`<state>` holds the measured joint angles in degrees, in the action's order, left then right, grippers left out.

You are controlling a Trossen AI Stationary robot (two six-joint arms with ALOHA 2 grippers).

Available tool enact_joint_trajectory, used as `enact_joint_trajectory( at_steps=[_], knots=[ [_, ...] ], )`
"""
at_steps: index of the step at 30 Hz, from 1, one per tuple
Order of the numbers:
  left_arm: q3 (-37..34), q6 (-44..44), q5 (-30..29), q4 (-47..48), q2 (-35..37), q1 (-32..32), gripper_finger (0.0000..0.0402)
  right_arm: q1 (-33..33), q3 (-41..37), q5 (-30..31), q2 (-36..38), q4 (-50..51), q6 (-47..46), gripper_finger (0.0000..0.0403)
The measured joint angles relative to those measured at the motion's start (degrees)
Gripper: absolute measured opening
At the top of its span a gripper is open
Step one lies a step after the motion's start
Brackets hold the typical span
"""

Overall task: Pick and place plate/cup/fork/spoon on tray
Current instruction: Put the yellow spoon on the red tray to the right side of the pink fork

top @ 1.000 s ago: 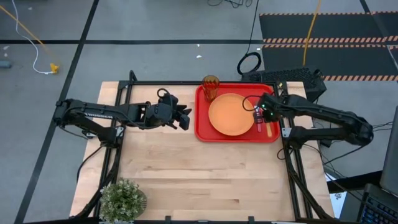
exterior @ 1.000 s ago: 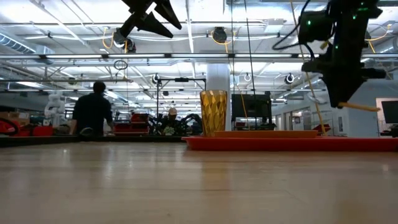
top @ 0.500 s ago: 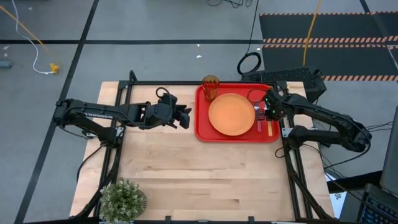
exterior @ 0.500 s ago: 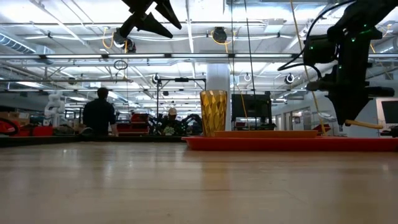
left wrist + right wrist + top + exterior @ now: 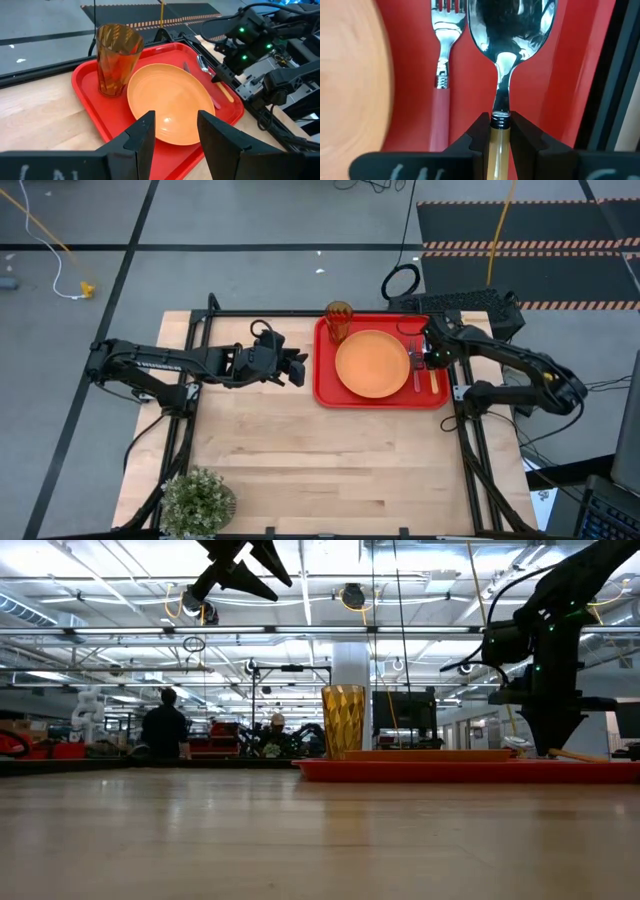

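Note:
The red tray [image 5: 325,385] lies at the table's far right. On it stand the amber cup [image 5: 338,320] at its far left corner and the orange plate [image 5: 372,364] in the middle. The red-handled fork [image 5: 442,90] lies flat along the tray's right strip. My right gripper [image 5: 500,120] is shut on the spoon [image 5: 512,30], low over the tray beside the fork; whether the spoon touches the tray I cannot tell. My left gripper [image 5: 175,135] hangs open over the table left of the tray, holding nothing. My right gripper pinches the spoon's yellow handle [image 5: 500,137] between its two fingers, right where the handle meets the metal neck. The fingers come from above, pointing steeply down, and lie across the handle. The spoon lies nearly level, parallel to the fork, its free handle end [image 5: 572,755] sticking out beyond the fingers.
A small potted plant [image 5: 197,500] stands at the table's near left corner. A black device [image 5: 470,305] sits just beyond the tray's far right corner. Bare wood [image 5: 330,460] stretches across the near half of the table.
My right gripper has sunk with the spoon toward the tray and shifted a little toward the table's right edge. The spoon, earlier well above the tray's rim, now sits low beside the fork.

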<state>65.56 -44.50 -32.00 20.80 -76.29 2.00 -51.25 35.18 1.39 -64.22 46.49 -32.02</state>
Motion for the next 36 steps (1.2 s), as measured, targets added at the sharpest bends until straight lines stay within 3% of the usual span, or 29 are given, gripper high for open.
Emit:
enact_joint_trajectory(
  at_steps=[22,36],
  knots=[
    [0.00,-0.25,-0.01,0.11,0.00,0.02,0.0147,-2.83,0.00,0.02,-6.61,-5.86,2.77,0.0047],
    [0.00,-0.27,-0.61,0.17,0.00,0.02,0.0147,-2.81,0.00,0.22,-6.92,-5.98,2.55,0.0048]
  ],
)
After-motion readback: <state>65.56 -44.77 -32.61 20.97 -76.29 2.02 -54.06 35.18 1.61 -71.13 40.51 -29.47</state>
